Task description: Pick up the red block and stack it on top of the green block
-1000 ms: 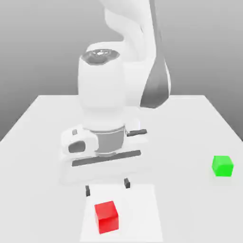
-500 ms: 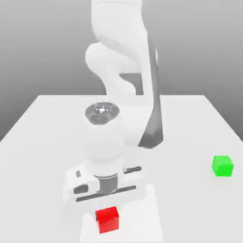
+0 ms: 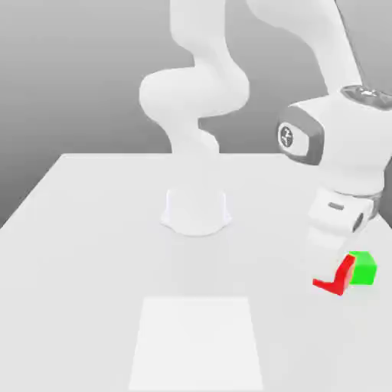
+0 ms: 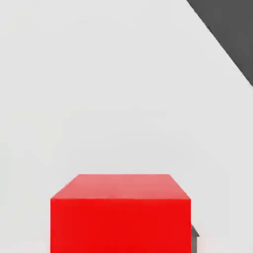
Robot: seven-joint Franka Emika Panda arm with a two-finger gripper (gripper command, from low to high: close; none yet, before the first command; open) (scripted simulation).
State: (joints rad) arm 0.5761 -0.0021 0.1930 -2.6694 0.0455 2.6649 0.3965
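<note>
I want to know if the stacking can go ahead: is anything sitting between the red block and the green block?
Nothing visible does. In the exterior view the red block is held under the gripper, right beside the green block on that view's left, partly overlapping it. The white table around them is bare.

The exterior view looks from in front of the table [image 3: 92, 230], raised and angled down, facing the arm's base [image 3: 195, 210] at a middling distance. The hand view rides on the hand and looks down past the red block [image 4: 121, 212], very close (the block sits large at the frame's edge). Both views share the red block [image 3: 337, 277] and the tabletop around it.
</note>
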